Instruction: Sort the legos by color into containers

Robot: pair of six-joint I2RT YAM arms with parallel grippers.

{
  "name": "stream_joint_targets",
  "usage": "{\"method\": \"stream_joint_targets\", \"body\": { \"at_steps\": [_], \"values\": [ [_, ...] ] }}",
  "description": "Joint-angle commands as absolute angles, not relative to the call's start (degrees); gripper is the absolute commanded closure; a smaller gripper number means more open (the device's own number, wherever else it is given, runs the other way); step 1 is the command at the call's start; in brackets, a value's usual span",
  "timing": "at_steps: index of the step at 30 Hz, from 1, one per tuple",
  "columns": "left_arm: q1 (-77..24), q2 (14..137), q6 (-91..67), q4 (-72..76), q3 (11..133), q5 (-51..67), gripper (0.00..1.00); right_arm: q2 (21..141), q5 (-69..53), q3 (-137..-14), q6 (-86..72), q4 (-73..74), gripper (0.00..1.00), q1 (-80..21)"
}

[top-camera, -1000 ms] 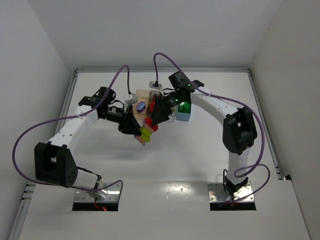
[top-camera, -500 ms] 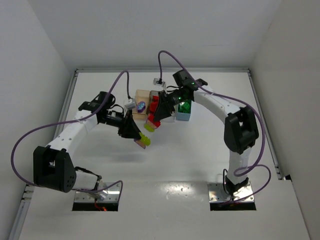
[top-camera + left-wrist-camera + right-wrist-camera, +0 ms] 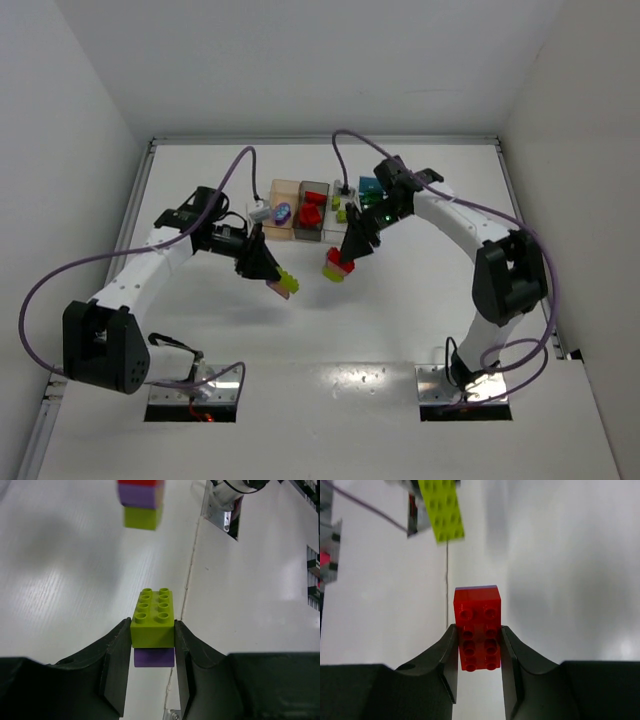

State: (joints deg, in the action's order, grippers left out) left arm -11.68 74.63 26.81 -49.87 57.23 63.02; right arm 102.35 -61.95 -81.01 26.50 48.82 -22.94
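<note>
My left gripper (image 3: 152, 630) is shut on a lime-yellow lego (image 3: 152, 617) with a purple lego (image 3: 154, 657) stuck under it. In the top view this pair (image 3: 286, 281) hangs above the table's middle. My right gripper (image 3: 478, 630) is shut on a red lego (image 3: 477, 625) that tops a red, purple and lime cluster (image 3: 336, 266), held a short way right of the left pair. Behind them stand the containers in a row: tan (image 3: 285, 192) with a purple lego, smoky grey (image 3: 314, 190) with red ones, clear (image 3: 343, 207) with lime ones, light blue (image 3: 368, 186).
Purple cables loop over both arms. The white side walls (image 3: 90, 150) close in the table at left and right. Both arm bases (image 3: 195, 385) sit at the near edge.
The joined cluster has come apart. My right gripper swung right and nearer with the red-topped piece, uncovering the containers. My left gripper keeps the lime and purple pair, barely moved.
</note>
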Motion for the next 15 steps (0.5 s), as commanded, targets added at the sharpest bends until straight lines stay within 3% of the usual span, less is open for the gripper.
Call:
{"method": "stream_joint_targets", "body": {
  "at_steps": [1,7,15],
  "values": [
    [-10.82,71.46,23.65,-44.58,56.69,63.11,0.89,97.31,-54.26,-74.55,40.33,57.04,0.97,-23.64],
    [-7.56,66.37,5.99,-26.58,50.81,56.63,0.89,90.19,-35.62,-60.05,37.2,42.75,0.97,-25.31],
    [-7.03,63.63,-0.7,-20.21,49.57,52.38,0.89,84.03,-12.68,-49.58,25.23,20.42,0.98,-28.04]
  ]
}}
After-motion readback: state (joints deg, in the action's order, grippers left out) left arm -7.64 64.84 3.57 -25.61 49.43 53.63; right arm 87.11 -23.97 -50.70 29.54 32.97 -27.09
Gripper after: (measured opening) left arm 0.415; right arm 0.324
